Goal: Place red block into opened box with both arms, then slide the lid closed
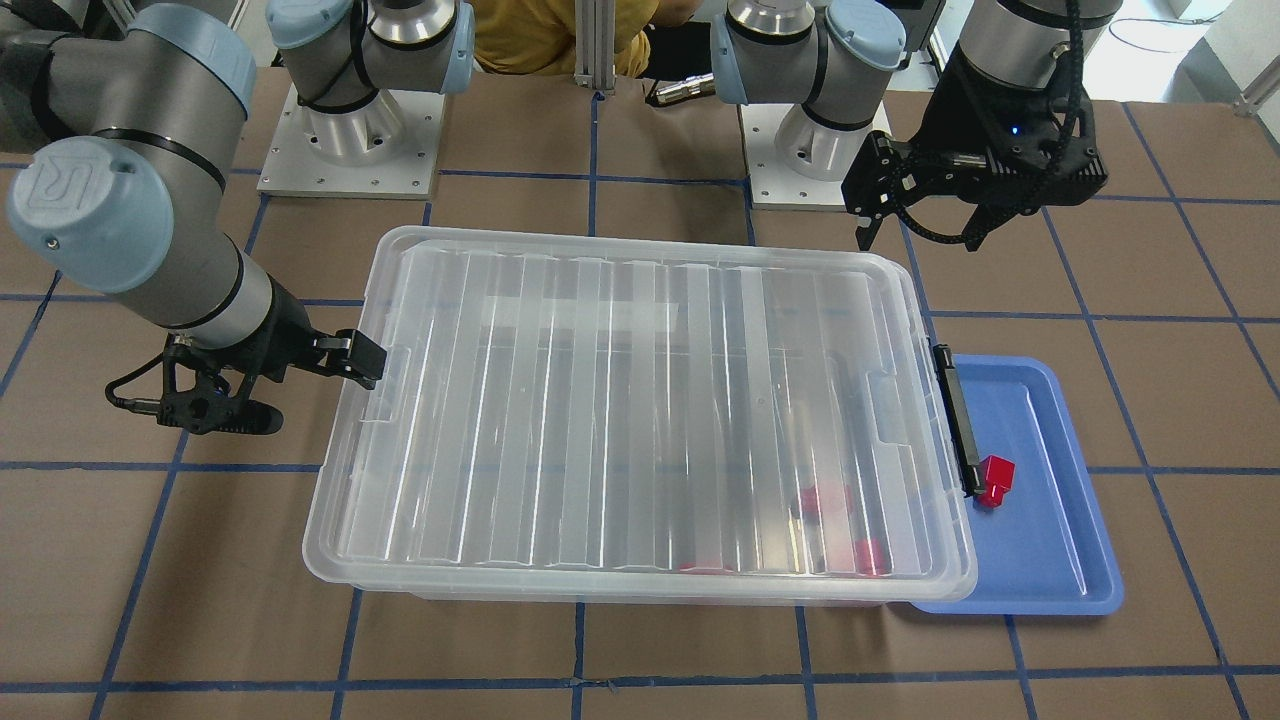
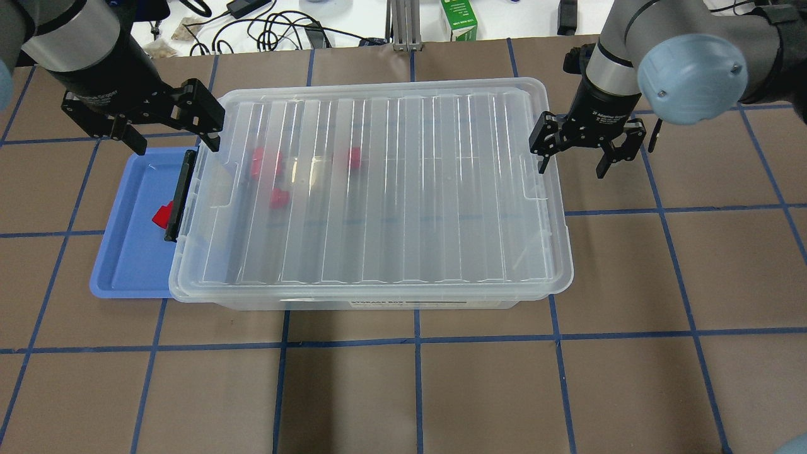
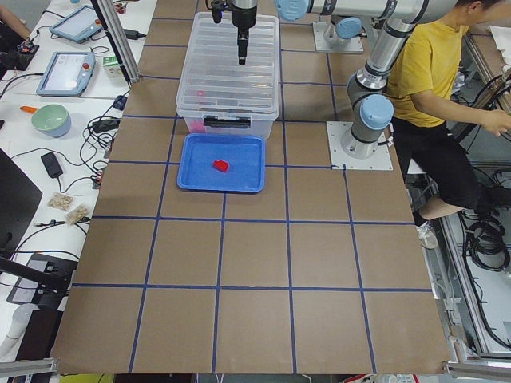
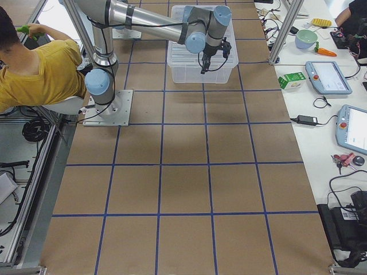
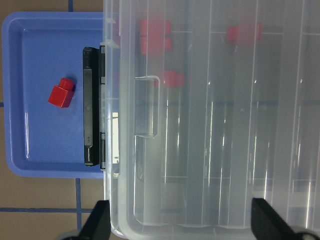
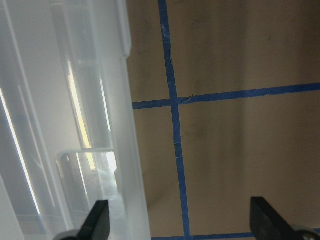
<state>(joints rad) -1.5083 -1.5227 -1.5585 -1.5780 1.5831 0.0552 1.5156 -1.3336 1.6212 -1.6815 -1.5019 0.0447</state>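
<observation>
The clear box (image 2: 378, 304) stands mid-table with the ribbed lid (image 2: 391, 189) lying over it and covering it. Through the lid three red blocks show blurred, among them one (image 2: 278, 198) near the latch end. Another red block (image 2: 162, 216) (image 1: 995, 480) (image 5: 61, 93) lies on the blue tray beside the black latch bar (image 2: 178, 195). My left gripper (image 2: 176, 142) (image 1: 918, 240) hangs open and empty above the latch end. My right gripper (image 2: 570, 169) (image 1: 360, 360) is open at the lid's opposite short end, one finger at its edge; contact is unclear.
The blue tray (image 2: 126, 265) (image 1: 1050, 560) sits partly under the box's latch end. Both arm bases (image 1: 350, 140) stand behind the box. A person in a yellow shirt (image 3: 431, 72) sits behind the robot. Cables and a green carton (image 2: 459, 19) line the far side.
</observation>
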